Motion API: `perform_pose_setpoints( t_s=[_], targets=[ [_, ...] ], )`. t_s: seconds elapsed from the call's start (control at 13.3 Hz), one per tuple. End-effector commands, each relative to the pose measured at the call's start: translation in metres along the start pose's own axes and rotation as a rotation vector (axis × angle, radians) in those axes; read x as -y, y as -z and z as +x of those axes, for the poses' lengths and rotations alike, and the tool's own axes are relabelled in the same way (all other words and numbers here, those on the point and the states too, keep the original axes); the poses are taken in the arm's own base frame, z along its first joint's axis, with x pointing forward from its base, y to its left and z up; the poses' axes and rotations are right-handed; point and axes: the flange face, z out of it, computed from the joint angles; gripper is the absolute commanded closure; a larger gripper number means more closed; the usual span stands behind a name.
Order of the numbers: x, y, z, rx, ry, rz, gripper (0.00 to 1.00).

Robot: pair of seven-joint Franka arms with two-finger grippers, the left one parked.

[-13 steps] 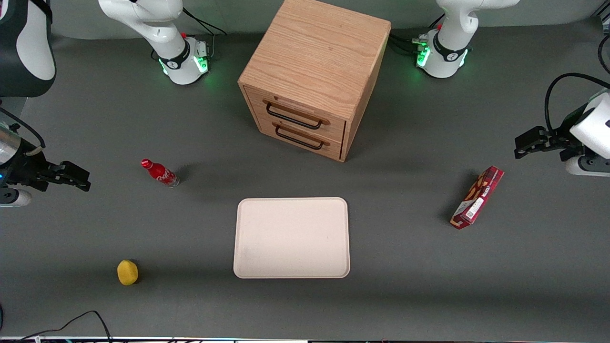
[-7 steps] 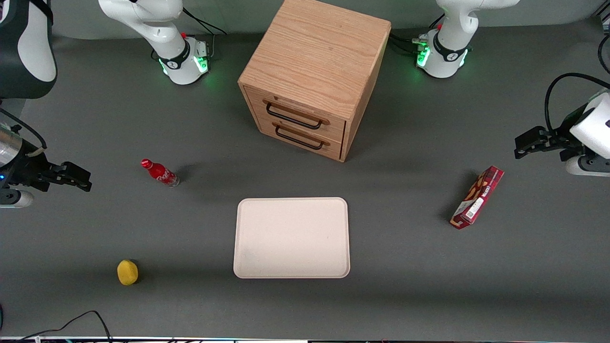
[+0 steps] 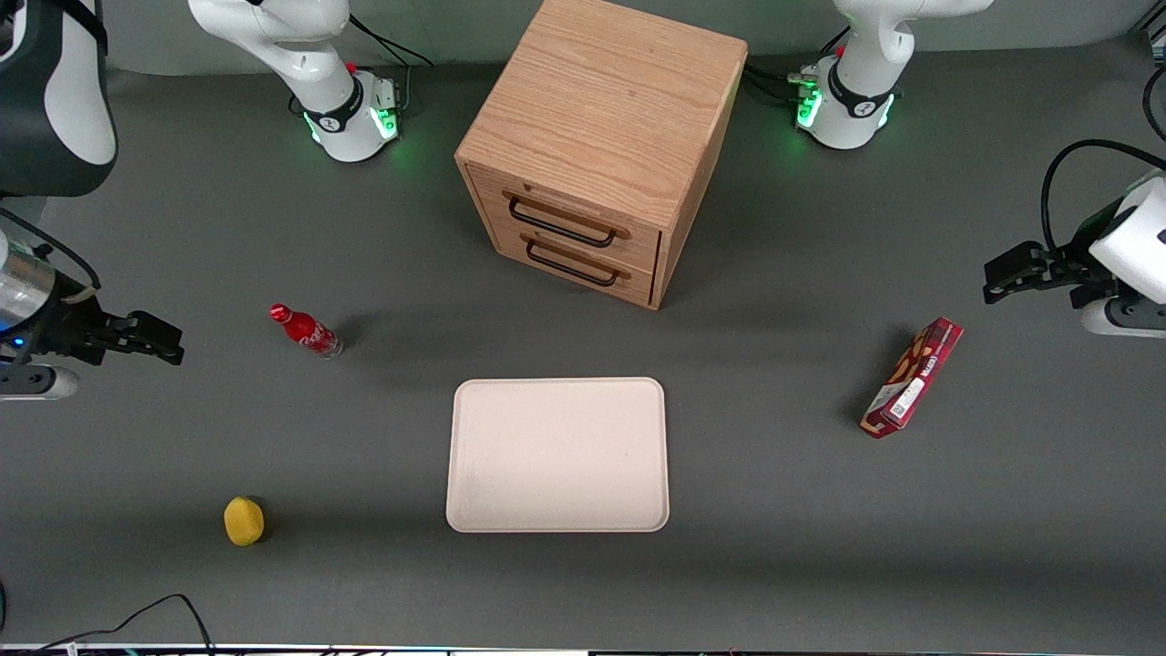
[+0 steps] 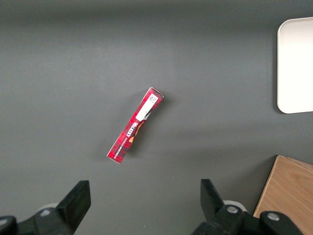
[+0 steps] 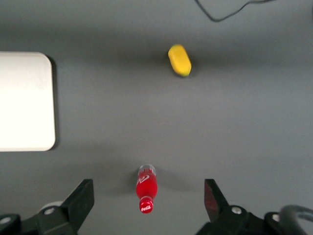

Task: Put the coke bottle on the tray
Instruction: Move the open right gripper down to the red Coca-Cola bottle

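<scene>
Hovering my gripper [image 3: 168, 348] at frame's left edge, fingers spread, holding nothing. Coke bottle [image 3: 306, 330] stands on table, left-center of frame; tray [image 3: 557, 454] sits center, bare.

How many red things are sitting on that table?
2. The coke bottle stands toward the working arm's end, apart from the open gripper. The red snack box lies toward the parked arm's end. The tray between them holds nothing.

The grey table [image 3: 820, 547] carries a wooden cabinet [image 3: 597, 146], tray [image 3: 557, 456], coke bottle [image 3: 306, 330], snack box [image 3: 913, 377] and yellow lemon [image 3: 243, 521], while the end effector [image 3: 159, 339] hovers above.
</scene>
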Motion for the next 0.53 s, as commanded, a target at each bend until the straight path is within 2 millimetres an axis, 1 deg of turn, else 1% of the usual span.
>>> perform_pose_setpoints(
  t_s=[0.0,0.08,0.23,0.3,0.38,0.45],
  targets=[
    [0.007,-0.036,-0.012,0.015,0.038,0.012,0.00],
    [0.010,-0.047,-0.018,0.005,0.043,0.011,0.00],
    [0.014,-0.082,-0.033,-0.012,0.053,0.011,0.00],
    [0.011,-0.098,-0.043,-0.034,0.055,0.011,0.00],
    [0.011,-0.115,-0.054,-0.026,0.087,0.012,0.00],
    [0.007,-0.128,-0.063,-0.009,0.096,0.024,0.00]
  ],
)
